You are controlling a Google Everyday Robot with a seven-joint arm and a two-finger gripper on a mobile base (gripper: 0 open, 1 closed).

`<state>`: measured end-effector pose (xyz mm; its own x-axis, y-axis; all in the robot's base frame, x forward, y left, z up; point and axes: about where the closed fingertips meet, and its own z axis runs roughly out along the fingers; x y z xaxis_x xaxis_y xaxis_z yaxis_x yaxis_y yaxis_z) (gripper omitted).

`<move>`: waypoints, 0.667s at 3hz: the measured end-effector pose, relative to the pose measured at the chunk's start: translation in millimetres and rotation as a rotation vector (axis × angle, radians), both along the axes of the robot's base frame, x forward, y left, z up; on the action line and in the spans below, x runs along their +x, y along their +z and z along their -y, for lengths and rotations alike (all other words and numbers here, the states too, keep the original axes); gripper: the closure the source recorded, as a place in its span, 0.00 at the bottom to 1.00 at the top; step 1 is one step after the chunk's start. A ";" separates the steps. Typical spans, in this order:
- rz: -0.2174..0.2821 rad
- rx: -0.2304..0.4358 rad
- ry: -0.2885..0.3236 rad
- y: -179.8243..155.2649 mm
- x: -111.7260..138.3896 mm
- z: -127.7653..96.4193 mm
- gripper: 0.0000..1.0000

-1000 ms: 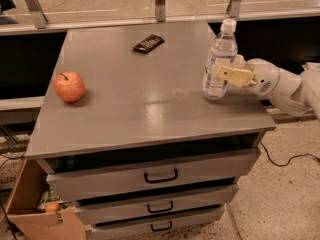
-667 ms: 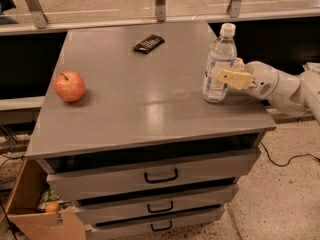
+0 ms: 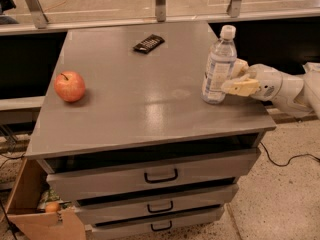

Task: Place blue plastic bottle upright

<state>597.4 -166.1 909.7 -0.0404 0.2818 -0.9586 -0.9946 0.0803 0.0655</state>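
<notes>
The blue plastic bottle (image 3: 218, 66), clear with a white cap and a pale label, stands upright on the right part of the grey cabinet top (image 3: 150, 99), its base on the surface. My gripper (image 3: 233, 78) reaches in from the right edge. Its near yellow finger (image 3: 241, 86) lies against the front of the bottle's lower right side, and the far finger (image 3: 241, 65) shows behind the bottle. The gripper is open at the bottle.
A red apple (image 3: 69, 86) sits at the left of the top. A black flat object (image 3: 148, 43) lies near the back. The bottle stands close to the right edge. Three drawers (image 3: 160, 176) face front. A cardboard box (image 3: 35, 209) and a cable (image 3: 285, 159) are on the floor.
The bottle and my gripper have come down a little, and the bottle's base now rests on the cabinet top. The apple and the black object have not moved.
</notes>
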 end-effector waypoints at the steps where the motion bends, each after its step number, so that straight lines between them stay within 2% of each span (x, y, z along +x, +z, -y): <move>1: 0.002 -0.035 -0.007 3.4 -6.8 11.4 0.00; 2: 0.027 -0.131 -0.048 25.9 -21.1 42.6 0.00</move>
